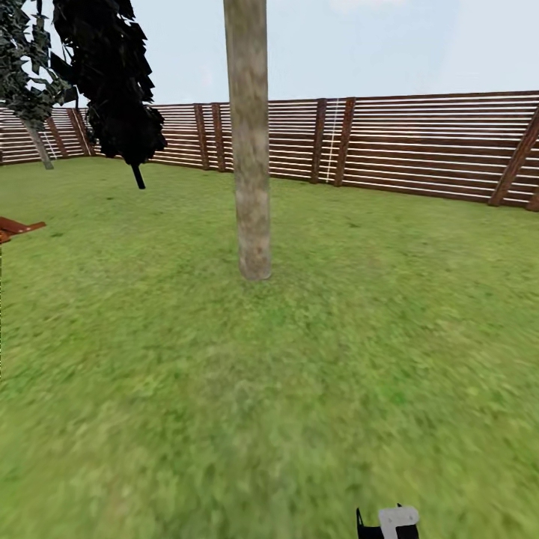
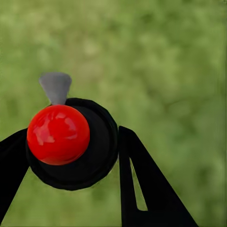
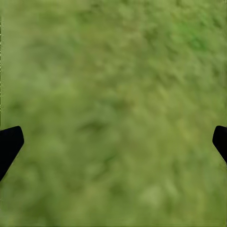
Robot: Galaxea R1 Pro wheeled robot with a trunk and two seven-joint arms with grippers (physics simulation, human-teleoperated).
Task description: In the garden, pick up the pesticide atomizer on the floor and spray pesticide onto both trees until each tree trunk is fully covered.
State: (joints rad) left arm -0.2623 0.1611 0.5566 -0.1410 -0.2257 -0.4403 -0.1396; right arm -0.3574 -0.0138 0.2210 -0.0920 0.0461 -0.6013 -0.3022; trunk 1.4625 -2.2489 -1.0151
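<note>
The pesticide atomizer (image 2: 71,146) is a round black bottle with a glossy red ball and a grey nozzle. It sits between the two black fingers of my left gripper (image 2: 71,156), which is shut on it above blurry grass. My right gripper (image 3: 113,142) is open, its fingertips far apart over bare grass floor (image 3: 113,94). In the head view one thick pale mottled tree trunk (image 1: 251,150) stands straight ahead in the lawn. A second tree (image 1: 34,112) with grey-green foliage stands far back at the left by the fence.
A black-leaved tree (image 1: 112,75) with a thin black trunk stands at the back left. A brown slatted fence (image 1: 419,142) closes off the lawn behind. A red-brown object (image 1: 16,226) lies at the left edge. A black piece with a white patch (image 1: 393,522) pokes up at the bottom edge.
</note>
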